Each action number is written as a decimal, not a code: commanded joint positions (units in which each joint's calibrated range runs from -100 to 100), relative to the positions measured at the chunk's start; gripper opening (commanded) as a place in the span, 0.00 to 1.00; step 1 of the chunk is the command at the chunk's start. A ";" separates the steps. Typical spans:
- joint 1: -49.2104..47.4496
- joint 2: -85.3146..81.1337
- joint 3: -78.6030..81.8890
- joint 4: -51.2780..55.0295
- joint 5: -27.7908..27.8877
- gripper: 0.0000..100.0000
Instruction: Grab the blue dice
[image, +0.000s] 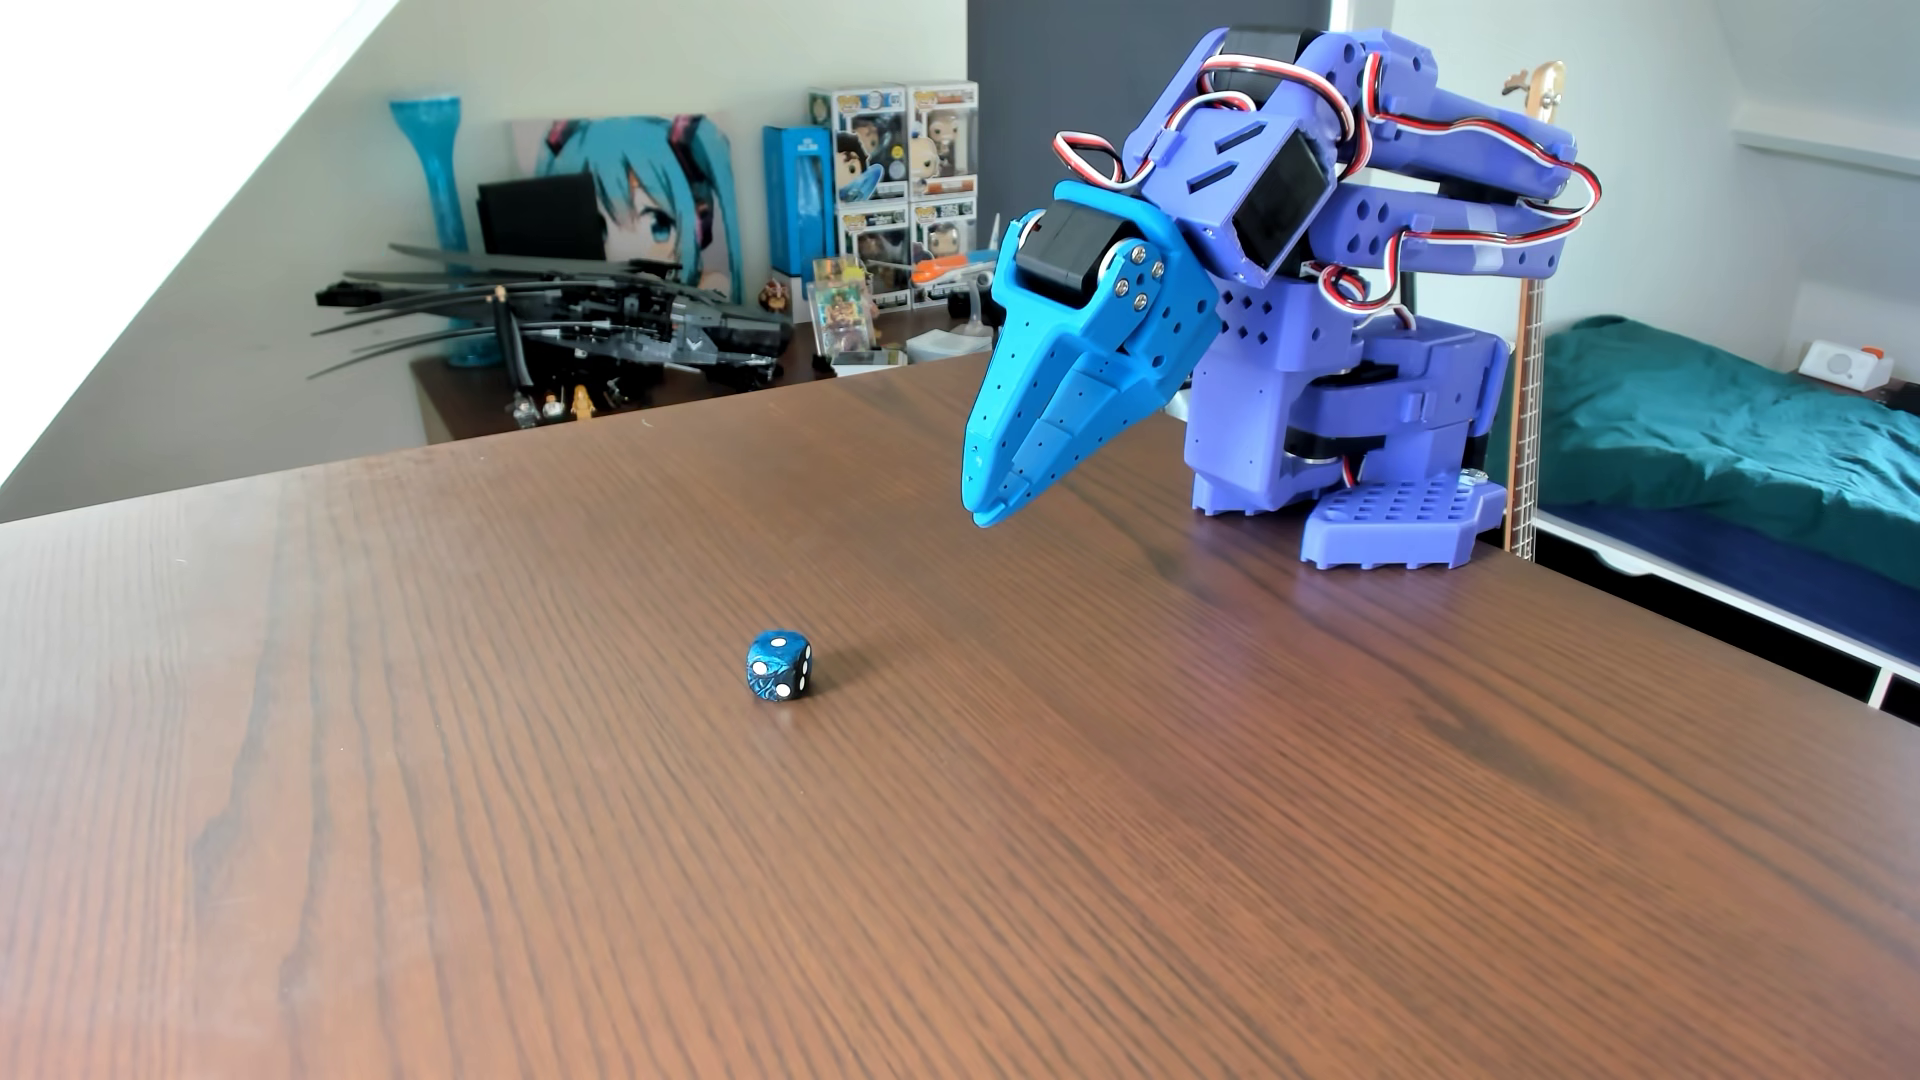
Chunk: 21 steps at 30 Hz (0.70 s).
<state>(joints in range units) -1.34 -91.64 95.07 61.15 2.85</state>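
- One view only, the other view, taken from the front of the bench (1039, 831); its near and left edges are cut off by the frame.
- One blue dice (779, 667) lies on the bare wood near the middle of the bench, alone, touching nothing else. Two white pips show on its front face, one on top; the marking on its right face is hard to make out.
- One arm (1351, 312), purple, folded low on its base at the far right corner of the bench.
- One tool (982, 509), bright blue, pointing down and to the left, its tip above the wood and clear of it. Its two jaws lie together with no gap visible. It holds nothing and stands well apart from the blue dice, behind it and to the right.
- Four boxed figures (894, 187), stacked two on two, stand on a dark desk behind the bench; the contents are small and indistinct.
- One bed (1714, 436) with a green cover, cut off at the right edge.
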 joint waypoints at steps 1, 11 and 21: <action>-0.21 -0.58 -1.21 -0.31 0.04 0.02; -0.21 -0.58 -1.21 -0.31 0.04 0.02; 0.03 -0.58 -1.21 -0.31 0.04 0.02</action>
<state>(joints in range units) -1.34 -91.64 95.07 61.15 2.85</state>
